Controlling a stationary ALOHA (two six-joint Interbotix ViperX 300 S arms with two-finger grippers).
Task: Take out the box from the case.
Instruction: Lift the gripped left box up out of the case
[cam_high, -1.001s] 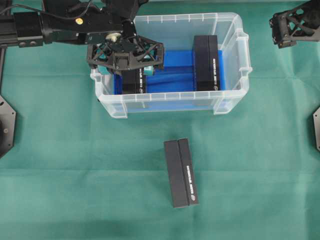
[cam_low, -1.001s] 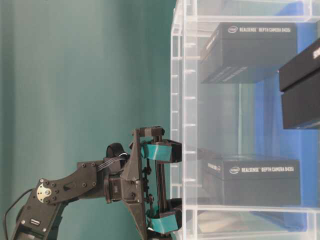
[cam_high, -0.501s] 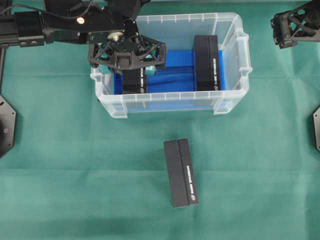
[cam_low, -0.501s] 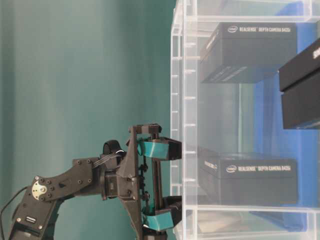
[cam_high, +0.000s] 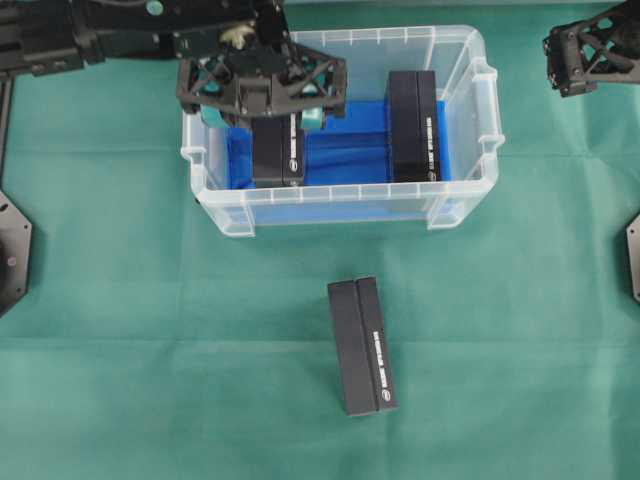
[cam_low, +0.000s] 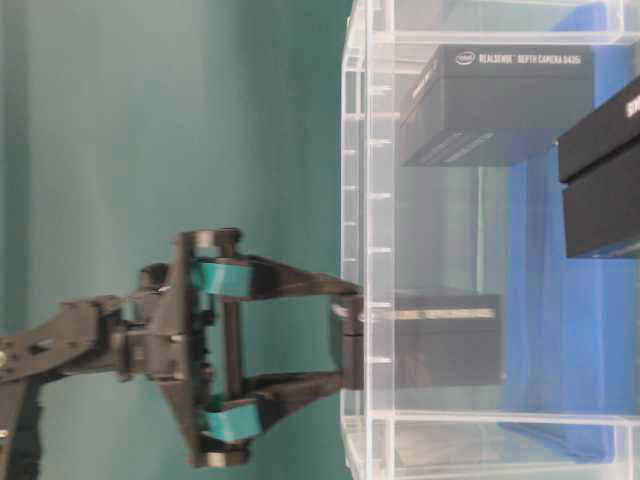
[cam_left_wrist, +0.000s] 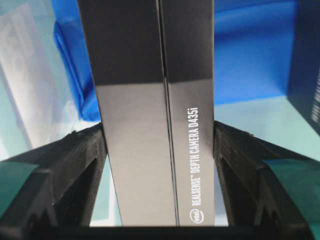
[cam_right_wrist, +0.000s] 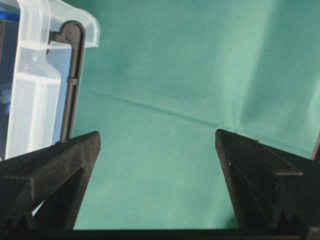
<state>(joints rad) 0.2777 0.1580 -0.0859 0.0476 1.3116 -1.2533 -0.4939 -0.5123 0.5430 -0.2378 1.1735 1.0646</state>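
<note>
The case (cam_high: 340, 208) is a clear plastic bin lined with blue cloth (cam_high: 345, 150), standing at the back middle of the table. My left gripper (cam_high: 268, 118) reaches down into its left half and is shut on a black box (cam_high: 278, 152), one finger on each long side. The left wrist view shows that box (cam_left_wrist: 155, 100) filling the gap between the fingers (cam_left_wrist: 85, 160). In the table-level view the left gripper (cam_low: 348, 340) holds the box (cam_low: 430, 340) partly raised at the case's rim. My right gripper (cam_high: 590, 55) hangs open at the back right, outside the case.
A second black box (cam_high: 414, 125) stands in the right half of the case. A third black box (cam_high: 362, 345) lies on the green cloth in front of the case. The right wrist view shows the case's corner and handle (cam_right_wrist: 72, 75) to the left of the right gripper (cam_right_wrist: 157, 137).
The left gripper has risen, drawing the gripped box up off the case floor toward the rim. The right arm has stayed still.
</note>
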